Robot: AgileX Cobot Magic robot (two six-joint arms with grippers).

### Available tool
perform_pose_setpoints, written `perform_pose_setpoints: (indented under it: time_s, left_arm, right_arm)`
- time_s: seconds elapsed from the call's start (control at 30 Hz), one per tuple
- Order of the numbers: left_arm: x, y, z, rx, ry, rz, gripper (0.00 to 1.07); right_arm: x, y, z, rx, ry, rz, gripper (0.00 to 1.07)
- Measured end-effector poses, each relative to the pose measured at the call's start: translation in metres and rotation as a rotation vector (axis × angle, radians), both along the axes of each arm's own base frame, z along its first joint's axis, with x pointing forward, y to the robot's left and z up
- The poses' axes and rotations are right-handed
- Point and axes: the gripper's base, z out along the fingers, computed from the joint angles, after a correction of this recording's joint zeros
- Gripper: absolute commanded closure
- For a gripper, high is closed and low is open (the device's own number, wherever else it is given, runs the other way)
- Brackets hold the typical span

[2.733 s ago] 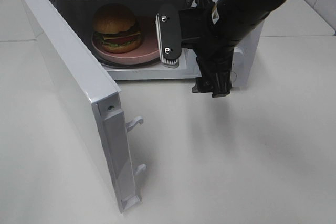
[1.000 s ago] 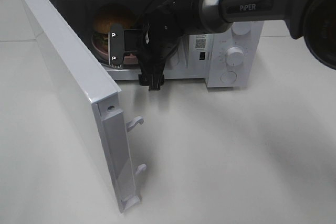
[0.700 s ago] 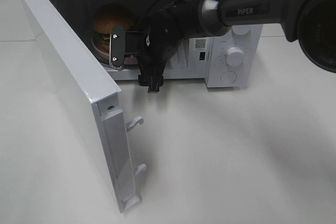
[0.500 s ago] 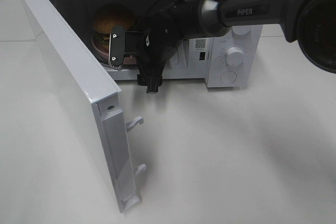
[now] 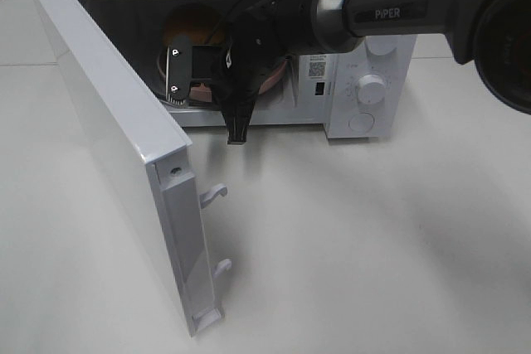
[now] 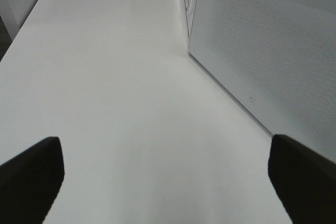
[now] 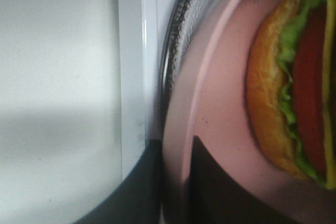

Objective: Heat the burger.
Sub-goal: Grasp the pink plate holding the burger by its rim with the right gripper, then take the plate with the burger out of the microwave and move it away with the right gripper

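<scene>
The burger [image 5: 192, 21] sits on a round pink plate [image 5: 271, 79] inside the open microwave [image 5: 365, 80]. In the right wrist view the burger [image 7: 294, 93] shows its bun, lettuce, tomato and cheese, lying on the pink plate [image 7: 220, 103]. My right gripper [image 5: 184, 80] reaches into the oven cavity. Its two dark fingers [image 7: 136, 195] straddle the plate's near rim, and the gripper [image 7: 176, 192] is shut on that rim. My left gripper [image 6: 168, 182] hangs open over the bare table beside the door, with nothing between its fingers.
The microwave door [image 5: 108, 122] stands swung wide to the left, its latch hooks [image 5: 213, 194] pointing into the table space. Its mesh panel [image 6: 273, 61] fills one side of the left wrist view. A glass turntable [image 7: 178, 40] lies under the plate. The control knobs [image 5: 371, 86] are on the right.
The right gripper has rolled at the wrist and closed from wide open onto the plate's rim. The left arm has not moved.
</scene>
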Motion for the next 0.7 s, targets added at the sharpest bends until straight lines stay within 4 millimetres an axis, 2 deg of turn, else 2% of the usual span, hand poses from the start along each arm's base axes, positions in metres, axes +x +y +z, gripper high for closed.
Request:
perform_pose_setpoints:
  time_s: [0.23,0.7]
  left_arm:
    - [0.000,0.000,0.000,0.000,0.000,0.000,0.09]
    - [0.000,0.000,0.000,0.000,0.000,0.000,0.09]
  right_arm:
    - [-0.001,0.000,0.000,-0.006,0.011,0.000,1.07]
    - [-0.018,-0.006,0.030,-0.091,0.103,0.095,1.07]
